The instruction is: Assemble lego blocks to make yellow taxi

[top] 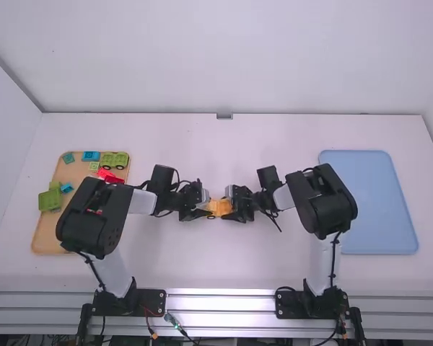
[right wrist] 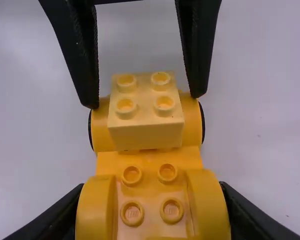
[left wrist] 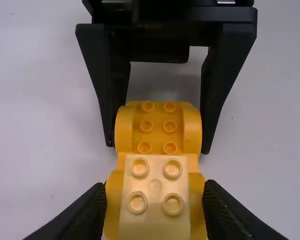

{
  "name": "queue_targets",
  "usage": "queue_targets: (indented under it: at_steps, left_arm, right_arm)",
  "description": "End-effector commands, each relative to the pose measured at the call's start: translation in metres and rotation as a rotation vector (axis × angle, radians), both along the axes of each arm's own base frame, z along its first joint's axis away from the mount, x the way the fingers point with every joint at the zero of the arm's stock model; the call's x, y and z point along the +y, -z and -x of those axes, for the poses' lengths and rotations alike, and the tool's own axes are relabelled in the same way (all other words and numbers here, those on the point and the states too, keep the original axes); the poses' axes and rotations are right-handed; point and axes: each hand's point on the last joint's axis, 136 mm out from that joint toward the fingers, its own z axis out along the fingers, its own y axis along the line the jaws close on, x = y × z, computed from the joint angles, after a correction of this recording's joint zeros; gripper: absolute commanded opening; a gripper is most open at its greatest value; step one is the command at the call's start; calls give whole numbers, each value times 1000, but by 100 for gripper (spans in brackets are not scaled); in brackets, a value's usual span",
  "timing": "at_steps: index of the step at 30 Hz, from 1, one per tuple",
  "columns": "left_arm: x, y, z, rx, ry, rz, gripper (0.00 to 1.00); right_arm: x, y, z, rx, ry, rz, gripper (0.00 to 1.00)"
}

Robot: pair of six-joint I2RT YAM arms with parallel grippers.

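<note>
At the table's middle in the high view, my left gripper [top: 205,205] and right gripper [top: 234,206] face each other, the right one holding one end of a yellow taxi body [top: 219,207], the left one open around the other end. In the left wrist view a pale yellow two-by-two brick [left wrist: 155,210] sits on the end of the taxi body [left wrist: 157,127] between the fingers of my left gripper [left wrist: 155,192]. The right wrist view has my right gripper [right wrist: 153,192] with its fingers against the rounded fenders of the taxi body [right wrist: 149,161]; the pale brick [right wrist: 146,112] is at the far end. Dark wheel edges flank that end.
On the left, a tan tray [top: 46,234] holds a green wheeled vehicle [top: 115,160], a green block [top: 50,200], blue bricks [top: 91,156] and red pieces [top: 110,176], partly behind the left arm. A light blue tray [top: 375,205] lies on the right, beside the right arm.
</note>
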Motion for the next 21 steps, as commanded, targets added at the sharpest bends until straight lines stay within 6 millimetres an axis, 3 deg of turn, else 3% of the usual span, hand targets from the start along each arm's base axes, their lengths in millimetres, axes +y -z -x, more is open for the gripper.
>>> queue_targets:
  at_steps: [1, 4, 9, 10, 12, 13, 18, 21]
  left_arm:
    - [4, 11, 3, 21, -18, -43, 52]
    - [-1, 3, 2, 3, 1, -1, 53]
    - [1, -43, -2, -67, 41, 156, 59]
    - [3, -47, -4, -67, 29, 162, 54]
    - [7, -50, -8, -49, -6, 164, 13]
    - [9, -49, -9, -24, -26, 164, 2]
    - [-1, -39, 4, 21, 16, 150, 2]
    - [-6, -22, 5, 23, 17, 96, 2]
  right_arm:
    - [-1, 7, 8, 37, -2, 10, 58]
    - [-2, 7, 8, 37, -1, 10, 58]
    - [-2, 8, 8, 35, 1, 14, 58]
    - [-2, 8, 8, 35, 2, 15, 58]
    - [-2, 8, 7, 34, 2, 15, 58]
    - [-1, 7, 8, 33, -1, 12, 58]
    - [-2, 7, 8, 34, 0, 13, 63]
    - [-1, 7, 8, 34, -2, 12, 63]
